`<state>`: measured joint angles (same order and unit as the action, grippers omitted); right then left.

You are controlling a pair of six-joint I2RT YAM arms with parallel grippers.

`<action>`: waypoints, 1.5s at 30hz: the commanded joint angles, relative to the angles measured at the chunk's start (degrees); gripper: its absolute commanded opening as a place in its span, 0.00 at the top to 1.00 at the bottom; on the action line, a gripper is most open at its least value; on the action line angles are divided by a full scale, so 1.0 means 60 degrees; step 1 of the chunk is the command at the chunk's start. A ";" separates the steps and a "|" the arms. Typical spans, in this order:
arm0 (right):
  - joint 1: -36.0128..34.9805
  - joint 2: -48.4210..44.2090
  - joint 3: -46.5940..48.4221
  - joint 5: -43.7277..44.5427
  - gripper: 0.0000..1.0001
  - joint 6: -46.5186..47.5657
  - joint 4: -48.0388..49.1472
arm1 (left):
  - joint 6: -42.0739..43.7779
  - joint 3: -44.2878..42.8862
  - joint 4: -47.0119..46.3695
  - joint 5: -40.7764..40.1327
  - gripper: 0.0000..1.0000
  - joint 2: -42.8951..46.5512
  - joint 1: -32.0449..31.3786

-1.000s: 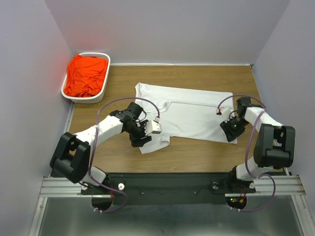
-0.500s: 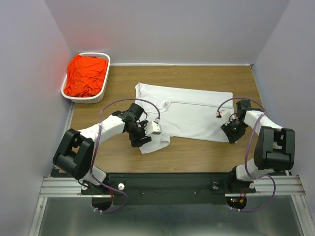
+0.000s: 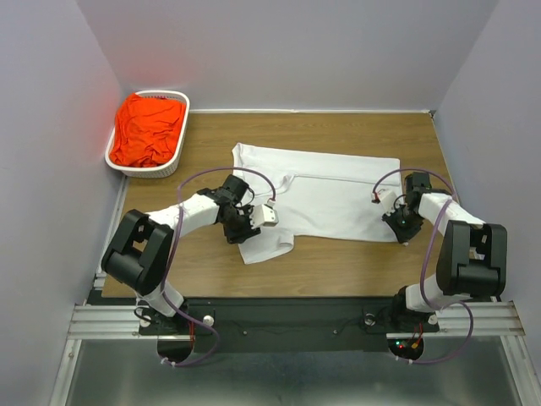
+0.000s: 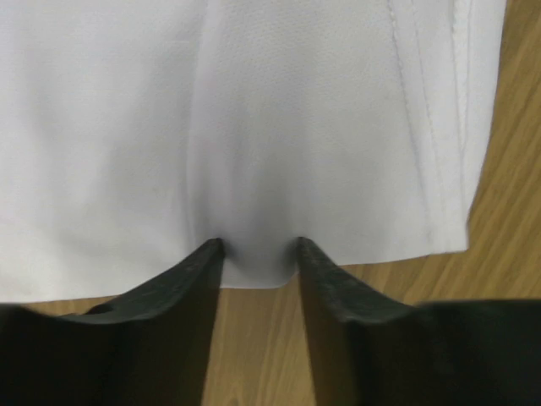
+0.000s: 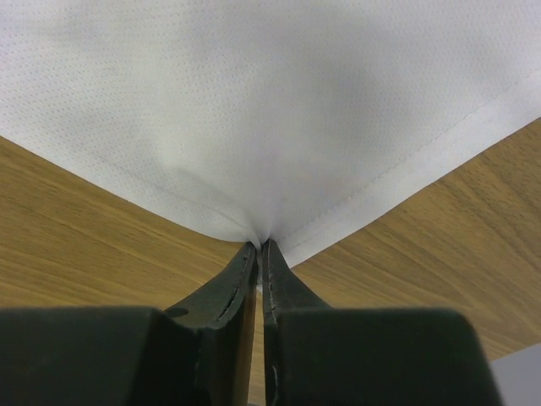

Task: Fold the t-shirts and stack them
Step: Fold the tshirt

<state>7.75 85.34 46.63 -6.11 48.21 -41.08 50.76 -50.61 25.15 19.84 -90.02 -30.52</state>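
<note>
The white t-shirt point(image 3: 330, 199) is lying spread flat across the middle of the wooden table point(image 3: 338, 262), while the orange-red t-shirt point(image 3: 148, 127) is sitting bunched in the white slotted basket point(image 3: 145, 172) at the far left corner.

The right gripper point(image 5: 259, 247) is pinching the near right corner of the white shirt, its jaws pressed almost together on the stitched hem, with the cloth fanning out in soft creases from the pinch. The left gripper point(image 4: 258, 254) is straddling the near edge of what looks like a sleeve, jaws apart, a small hump of fabric rising between them, not clamped.

This cloth is looking thin, light and limp: it is likely going to sag and drape between the two holds instead of keeping any shape, and a shallow pinch may be letting it slide out. The doubled, stitched hems are probably the safest places to grip — thicker, less stretchy — taken well apart so the shirt is hanging as one even sheet for a fold.
</note>
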 commanded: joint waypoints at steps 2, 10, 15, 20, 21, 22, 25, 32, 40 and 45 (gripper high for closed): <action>-0.0105 0.0015 -0.0052 -0.0051 0.91 -0.0036 0.0343 | 0.0255 0.0305 0.0144 0.0034 0.65 -0.0158 -0.0011; -0.0105 -0.0731 0.0021 0.0256 1.00 0.0095 -0.0213 | 0.0138 0.0452 0.1286 0.0282 1.00 0.1056 0.0004; -0.0090 -0.1507 0.0196 0.0300 0.99 0.0314 -0.1003 | -0.0022 0.0014 0.2369 0.0736 1.00 0.2198 0.0033; -0.0090 -0.1685 0.0839 0.0272 0.99 0.0476 -0.1502 | -0.0096 -0.0573 0.2898 0.1059 1.00 0.2537 0.0296; -0.0090 -0.1612 0.1015 0.0242 0.99 0.0491 -0.1590 | -0.0111 -0.0849 0.2971 0.1190 1.00 0.2479 0.0384; -0.0090 -0.1495 0.1177 0.0184 0.99 0.0477 -0.1620 | -0.0111 -0.1012 0.3001 0.1249 1.00 0.2421 0.0588; -0.0090 -0.0808 0.1967 0.0154 1.00 0.0433 -0.1649 | -0.0096 -0.1787 0.3089 0.1557 1.00 0.1982 0.1013; -0.0090 0.1111 0.3916 -0.0007 0.99 0.0491 -0.1693 | 0.0036 -0.3836 0.3134 0.1938 1.00 0.0168 0.1952; -0.0090 0.3060 0.5952 -0.0153 0.99 0.0286 -0.1693 | 0.0050 -0.5290 0.2973 0.1953 1.00 -0.1622 0.2319; -0.0090 0.3924 0.6714 -0.0256 0.98 0.0155 -0.1650 | 0.0065 -0.5481 0.2724 0.1866 1.00 -0.2383 0.2450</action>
<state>7.40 106.85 82.85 -6.90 49.76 -51.00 50.54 -81.19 41.45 30.22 -102.98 -16.62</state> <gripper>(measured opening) 0.021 0.033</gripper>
